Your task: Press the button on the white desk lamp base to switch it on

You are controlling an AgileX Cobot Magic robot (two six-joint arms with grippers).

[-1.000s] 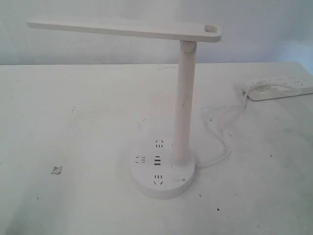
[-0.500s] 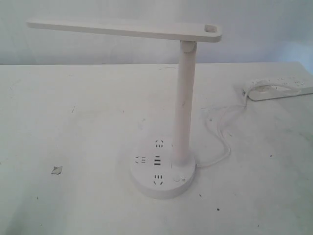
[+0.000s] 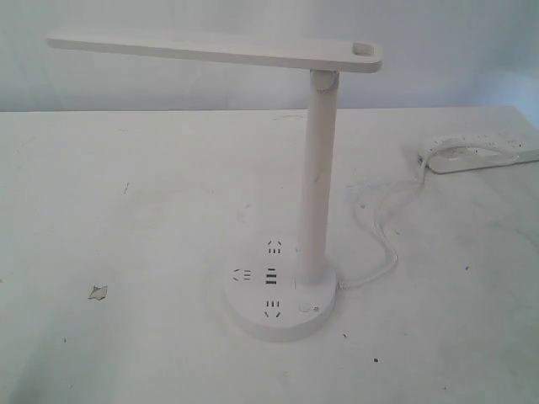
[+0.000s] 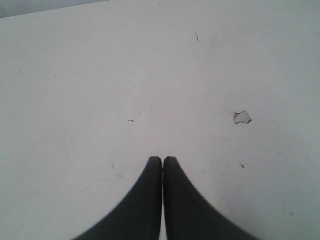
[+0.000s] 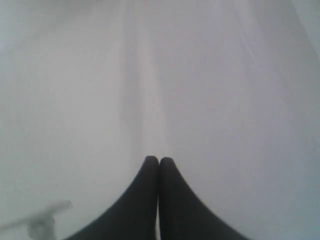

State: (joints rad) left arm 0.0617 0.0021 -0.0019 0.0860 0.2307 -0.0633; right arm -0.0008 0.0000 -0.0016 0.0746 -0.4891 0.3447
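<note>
Left gripper [image 4: 163, 160]: dark fingers pressed together, empty, over table [image 4: 75, 75]. Right gripper [image 5: 159, 160]: likewise closed on nothing. Button [image 3: 304, 307]: one, small, round, white, on near right of base [image 3: 250, 305], just beside foot of post [image 3: 316, 177]; tiny grey mark alongside. Base: thick white disc, three socket sets. Farther right: one cable [image 3: 383, 244], one power strip [image 3: 480, 151].

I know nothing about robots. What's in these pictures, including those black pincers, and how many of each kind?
White desk lamp: 1
White power strip: 1
White cord: 1
Small grey scrap: 1
Black grippers: 2, the left gripper and the right gripper, both shut
Total: 6
</note>
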